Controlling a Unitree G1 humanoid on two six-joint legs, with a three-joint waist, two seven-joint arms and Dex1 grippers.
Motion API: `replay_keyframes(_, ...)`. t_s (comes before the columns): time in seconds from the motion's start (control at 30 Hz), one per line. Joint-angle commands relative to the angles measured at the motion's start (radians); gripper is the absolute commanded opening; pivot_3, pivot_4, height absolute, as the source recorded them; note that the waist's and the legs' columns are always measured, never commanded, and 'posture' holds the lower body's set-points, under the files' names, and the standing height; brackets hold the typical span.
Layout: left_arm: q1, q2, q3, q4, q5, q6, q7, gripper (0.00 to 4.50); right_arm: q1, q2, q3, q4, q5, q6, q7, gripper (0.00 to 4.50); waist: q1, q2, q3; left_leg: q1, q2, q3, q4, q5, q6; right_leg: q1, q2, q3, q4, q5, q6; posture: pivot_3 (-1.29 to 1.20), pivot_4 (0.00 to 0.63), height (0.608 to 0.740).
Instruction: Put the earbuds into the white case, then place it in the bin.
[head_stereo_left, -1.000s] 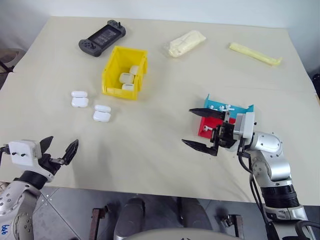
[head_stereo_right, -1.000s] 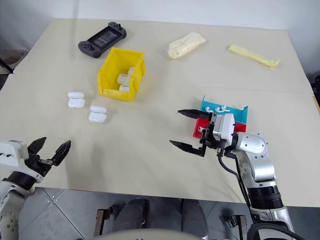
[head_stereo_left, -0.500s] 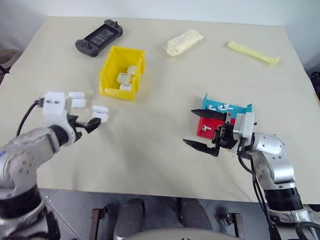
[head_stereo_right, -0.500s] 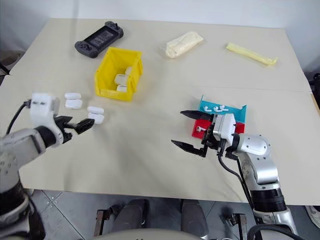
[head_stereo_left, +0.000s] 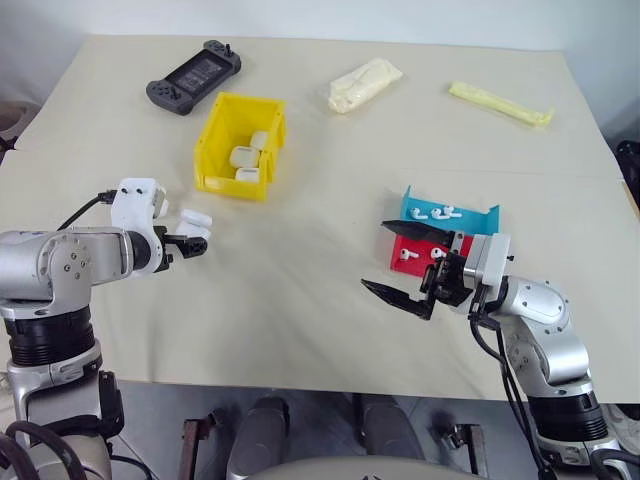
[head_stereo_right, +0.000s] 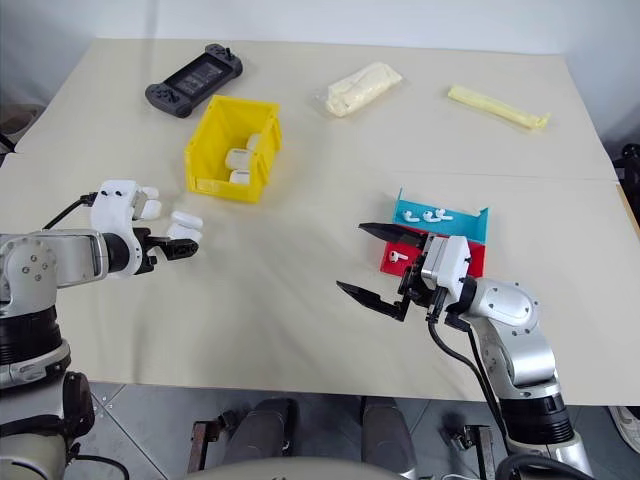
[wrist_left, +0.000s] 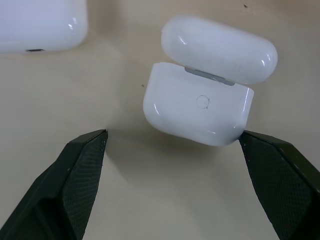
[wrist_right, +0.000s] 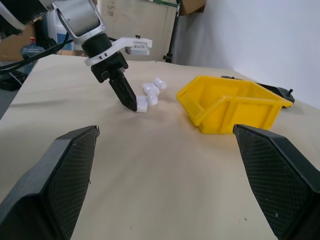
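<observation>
The white case (wrist_left: 200, 85) lies on the beige table (head_stereo_left: 300, 300) with its flip lid raised, between the spread fingers of the left gripper (head_stereo_left: 192, 246). In the left wrist view one fingertip (wrist_left: 260, 150) is at or just beside the case's lower corner; whether it touches cannot be told. The other fingertip stands apart from the case on its far side. The gripper is open and holds nothing. A second white case (wrist_left: 40, 25) lies just beyond the first, partly behind the left wrist's white camera housing in the head views.

The bin (head_stereo_left: 240, 145), bright yellow, stands near these cases, farther up the table, with several white cases (head_stereo_left: 246, 160) inside it.

The earbuds (head_stereo_left: 433, 213) lie in the blue half of a red-and-blue tray (head_stereo_left: 470, 222), well apart from the left gripper; two more earbuds rest on the red half. The right gripper (head_stereo_left: 405, 265) hangs just in front of that tray, fingers spread wide, empty.

At the table's far edge lie a dark handheld game console (head_stereo_left: 193, 76), a clear bag of pale contents (head_stereo_left: 365, 84) and a long yellow packet (head_stereo_left: 500, 103).
</observation>
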Motion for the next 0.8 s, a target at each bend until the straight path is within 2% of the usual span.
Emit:
replay_keyframes(0.03,-0.025,-0.027,-0.026,0.022,0.034,-0.028,-0.030,4.45,0.011,0.008,0.001,-0.052,0.004,-0.003,-0.022,4.50,0.001,0.000,0.000,0.000,0.000,0.000,0.000,0.000,0.000,0.000,0.000,0.000,0.000,0.000,0.000,0.00,0.150,0.740)
replay_keyframes(0.27,-0.055,-0.062,-0.075,0.037,0.074,-0.036,-0.070,4.45,0.007,0.008,0.005,-0.062,0.004,0.004,-0.042,4.50,0.003,0.000,0.000,0.000,0.000,0.000,0.001,0.000,0.000,0.000,0.000,0.000,0.000,0.000,0.000,0.00,0.150,0.740)
replay_keyframes(0.57,-0.084,-0.050,-0.164,0.098,0.121,-0.094,-0.141,4.45,-0.013,0.015,0.016,-0.054,-0.001,0.009,-0.055,4.50,0.021,0.000,0.000,0.000,-0.001,0.000,0.001,0.000,0.000,0.001,0.000,0.000,0.001,0.000,0.000,0.00,0.150,0.740)
replay_keyframes(0.8,-0.094,-0.178,-0.036,0.019,0.168,-0.010,-0.068,4.45,-0.018,0.013,0.021,-0.053,0.003,0.016,-0.059,4.50,0.025,0.000,0.000,0.000,-0.001,-0.001,0.002,0.000,0.000,0.002,-0.001,0.000,0.001,0.000,0.000,0.00,0.150,0.740)
